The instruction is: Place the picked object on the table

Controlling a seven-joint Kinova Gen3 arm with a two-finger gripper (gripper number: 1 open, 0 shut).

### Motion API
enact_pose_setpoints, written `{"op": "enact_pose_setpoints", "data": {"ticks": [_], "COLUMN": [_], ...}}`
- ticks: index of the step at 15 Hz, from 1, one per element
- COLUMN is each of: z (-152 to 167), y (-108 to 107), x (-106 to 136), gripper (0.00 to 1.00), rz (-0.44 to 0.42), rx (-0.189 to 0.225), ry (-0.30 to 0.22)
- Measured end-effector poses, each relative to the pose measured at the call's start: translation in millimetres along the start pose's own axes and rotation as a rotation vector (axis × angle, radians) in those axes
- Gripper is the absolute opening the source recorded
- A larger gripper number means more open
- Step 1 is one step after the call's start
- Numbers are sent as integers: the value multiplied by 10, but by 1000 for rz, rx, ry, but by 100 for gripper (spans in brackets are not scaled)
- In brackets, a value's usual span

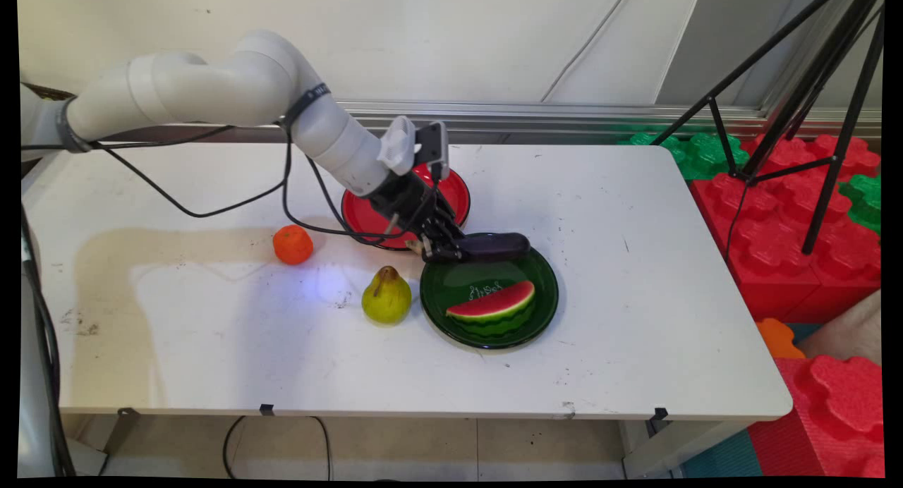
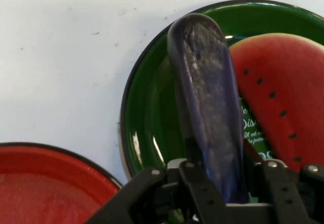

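On the bench (image 1: pixel 635 319) sit two plates. The nearer plate (image 1: pixel 543 312) holds a watermelon slice (image 1: pixel 492 302) in its front half. The farther plate (image 1: pixel 360 216) stands just behind and to its left. The hand (image 1: pixel 451 250) holds an eggplant (image 1: pixel 494 246) lying across the nearer plate's back rim. A pear (image 1: pixel 386 297) stands just left of that plate, and an orange (image 1: pixel 293 245) further left.

Robot lab: tripod (image 1: pixel 797 107), foam blocks (image 1: pixel 790 213), toy-fruit table (image 1: pixel 635 319).

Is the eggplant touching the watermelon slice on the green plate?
No. Hand view: eggplant overlaps the watermelon slice, no gap visible. Main view shows a gap over the green plate.
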Motion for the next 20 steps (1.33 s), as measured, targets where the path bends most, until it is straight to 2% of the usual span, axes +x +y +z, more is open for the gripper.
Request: {"op": "enact_pose_setpoints", "data": {"ticks": [10, 16, 20], "z": [-652, -1117, -1384], "y": [62, 192, 288], "x": [-156, -430, -675], "gripper": [0, 0, 0], "rz": [44, 44, 15], "rx": [56, 68, 66], "ry": [14, -1, -30]}}
